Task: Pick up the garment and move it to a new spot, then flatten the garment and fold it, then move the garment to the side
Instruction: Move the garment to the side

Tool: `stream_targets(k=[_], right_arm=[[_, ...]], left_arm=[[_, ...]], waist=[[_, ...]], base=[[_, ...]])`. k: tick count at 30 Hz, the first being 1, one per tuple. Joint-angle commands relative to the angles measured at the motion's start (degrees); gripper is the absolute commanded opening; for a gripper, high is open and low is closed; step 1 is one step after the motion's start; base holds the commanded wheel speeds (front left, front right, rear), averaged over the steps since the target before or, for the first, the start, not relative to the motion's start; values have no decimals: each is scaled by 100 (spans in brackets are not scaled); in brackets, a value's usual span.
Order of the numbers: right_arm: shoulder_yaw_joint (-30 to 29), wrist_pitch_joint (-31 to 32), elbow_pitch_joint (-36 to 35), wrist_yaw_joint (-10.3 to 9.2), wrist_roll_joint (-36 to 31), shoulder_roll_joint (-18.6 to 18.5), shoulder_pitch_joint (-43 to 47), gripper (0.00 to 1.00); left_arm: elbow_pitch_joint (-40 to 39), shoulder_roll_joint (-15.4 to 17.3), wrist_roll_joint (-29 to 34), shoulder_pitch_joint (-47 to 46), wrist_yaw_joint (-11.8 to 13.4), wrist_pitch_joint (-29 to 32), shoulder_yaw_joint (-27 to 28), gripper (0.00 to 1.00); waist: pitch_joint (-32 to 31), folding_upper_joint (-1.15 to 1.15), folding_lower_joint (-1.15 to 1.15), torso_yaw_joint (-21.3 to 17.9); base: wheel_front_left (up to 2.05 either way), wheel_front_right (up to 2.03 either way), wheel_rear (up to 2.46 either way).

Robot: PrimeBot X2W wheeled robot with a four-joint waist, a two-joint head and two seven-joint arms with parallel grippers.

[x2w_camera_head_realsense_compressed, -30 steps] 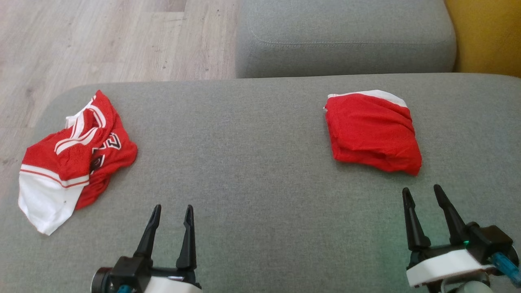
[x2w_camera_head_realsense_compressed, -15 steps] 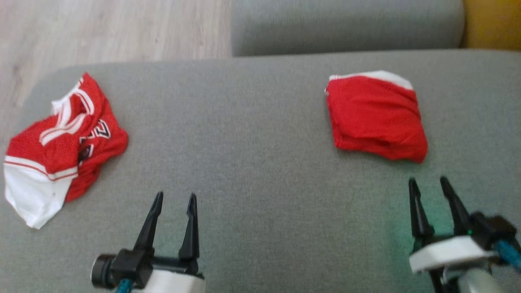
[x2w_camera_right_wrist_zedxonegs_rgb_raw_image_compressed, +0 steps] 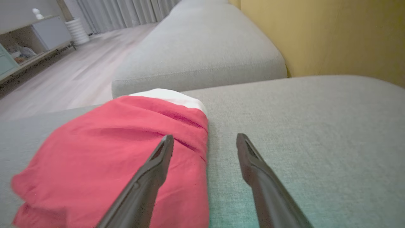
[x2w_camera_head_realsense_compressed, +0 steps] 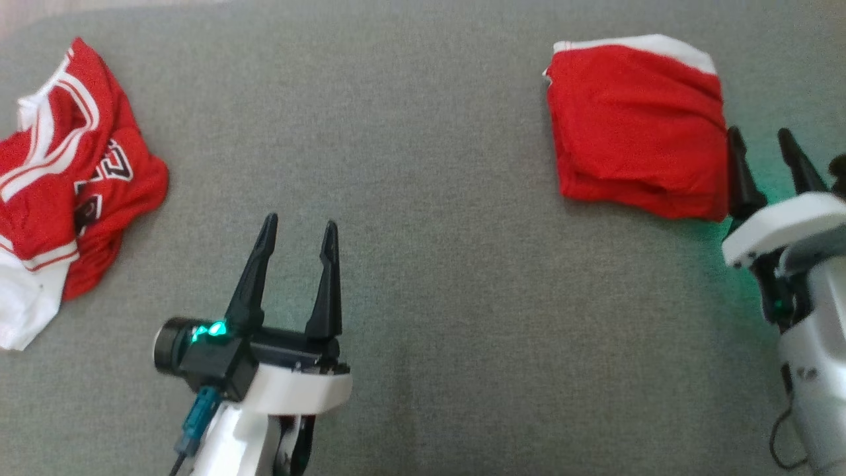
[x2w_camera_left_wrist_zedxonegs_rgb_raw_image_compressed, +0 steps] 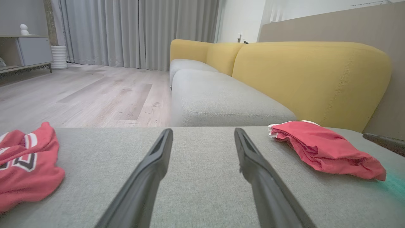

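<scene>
A crumpled red and white jersey (x2w_camera_head_realsense_compressed: pixel 59 178) lies at the far left of the grey cushion (x2w_camera_head_realsense_compressed: pixel 429 132); it is also at the left of the left wrist view (x2w_camera_left_wrist_zedxonegs_rgb_raw_image_compressed: pixel 25 164). A folded red garment (x2w_camera_head_realsense_compressed: pixel 638 125) with a white edge lies at the right (x2w_camera_left_wrist_zedxonegs_rgb_raw_image_compressed: pixel 322 145) (x2w_camera_right_wrist_zedxonegs_rgb_raw_image_compressed: pixel 110 148). My left gripper (x2w_camera_head_realsense_compressed: pixel 301 223) (x2w_camera_left_wrist_zedxonegs_rgb_raw_image_compressed: pixel 203 131) stands open over bare cushion between the two, holding nothing. My right gripper (x2w_camera_head_realsense_compressed: pixel 759 133) (x2w_camera_right_wrist_zedxonegs_rgb_raw_image_compressed: pixel 205 136) is open at the folded garment's right edge. Its left finger is over the red cloth and its right finger over the cushion.
Beyond the cushion is a second grey seat (x2w_camera_left_wrist_zedxonegs_rgb_raw_image_compressed: pixel 221 101) with a yellow backrest (x2w_camera_left_wrist_zedxonegs_rgb_raw_image_compressed: pixel 310 72) to the right. Pale wood floor (x2w_camera_left_wrist_zedxonegs_rgb_raw_image_compressed: pixel 79 98) lies past the cushion's far edge, with curtains and a low cabinet behind.
The head camera has tilted down, so the whole picture has shifted. Both open grippers have moved forward; the right one has come from short of the folded garment to its right edge. The garments lie unchanged.
</scene>
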Motion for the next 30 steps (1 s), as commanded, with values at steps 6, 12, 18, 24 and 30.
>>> stream_targets(k=[6,12,18,24,30], right_arm=[[407,639,713,39,669,-102,-630,42],[815,770,722,39,1283,-180,-888,0],[1243,758,434,39,1506,-1105,-1152,0],[1283,774,220,39,1563,-2106,-1386,0],[894,690,104,39,1399,-2758,-1441,0]], left_arm=[[-196,13,-22,-420,73,-29,13,100],[-247,13,-71,-488,154,-29,128,100],[-329,13,87,-721,37,-29,412,100],[-370,13,356,-1056,-197,-29,556,100],[-451,13,474,-1380,-316,-29,535,100]], waist=[[482,0,-2,67],[691,0,-2,-158],[1097,0,-2,-597],[1570,0,-2,-945],[1994,0,-2,-1101]], base=[[0,0,0],[0,0,0],[0,0,0],[0,0,0],[0,0,0]])
